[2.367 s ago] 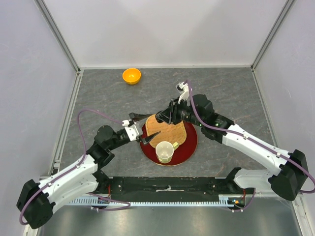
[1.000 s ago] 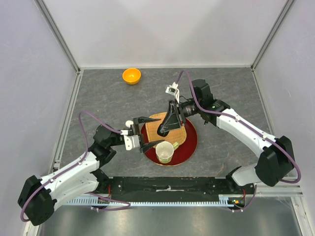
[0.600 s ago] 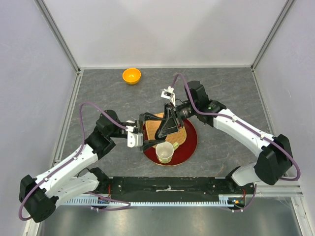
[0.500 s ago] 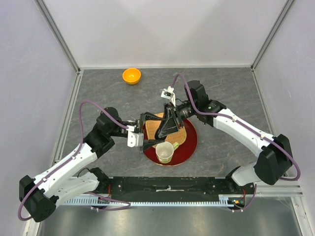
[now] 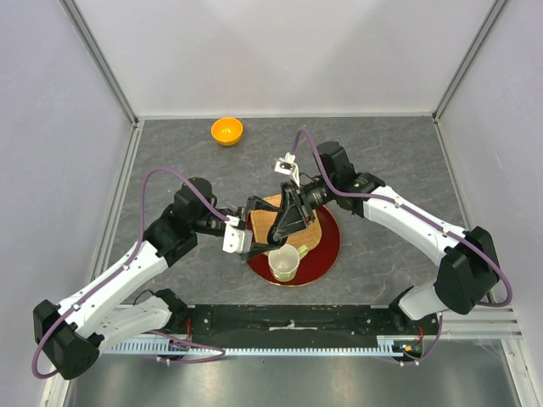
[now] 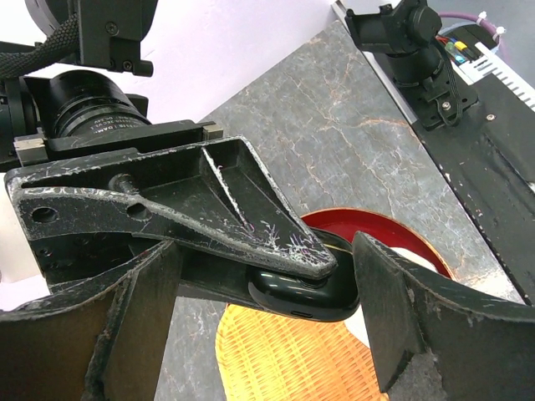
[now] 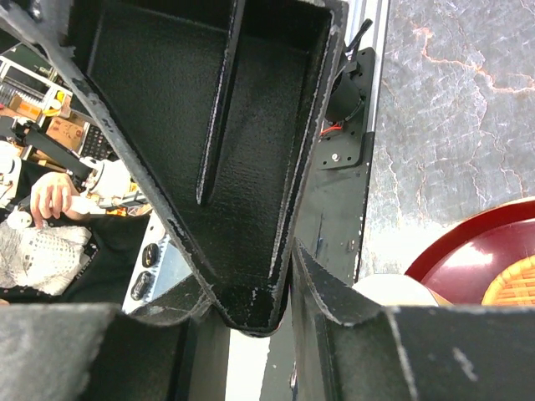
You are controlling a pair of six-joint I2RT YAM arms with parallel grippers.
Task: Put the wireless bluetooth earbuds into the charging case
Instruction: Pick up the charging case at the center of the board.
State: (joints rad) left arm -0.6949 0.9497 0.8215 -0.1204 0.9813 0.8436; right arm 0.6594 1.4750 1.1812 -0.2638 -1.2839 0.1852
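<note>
My right gripper (image 5: 280, 229) is shut on a glossy black charging case (image 6: 305, 288) and holds it closed above the wicker mat (image 5: 293, 222) on the red plate (image 5: 327, 246). My left gripper (image 5: 265, 227) is open, with one finger on each side of the case and not touching it. In the left wrist view my left gripper (image 6: 263, 276) straddles the case, and the right gripper's scuffed finger (image 6: 217, 200) lies over the top of it. In the right wrist view my left gripper's finger hides the case. No earbuds are in view.
A cream cup (image 5: 284, 261) stands on the near part of the plate, just below both grippers. An orange bowl (image 5: 226, 131) sits at the far left of the grey table. The cup's rim (image 7: 393, 288) and the plate's edge (image 7: 476, 251) show in the right wrist view.
My left arm has swung up and to the right, bringing its open fingers around the case. My right gripper has shifted toward the near side over the mat, still holding the case.
</note>
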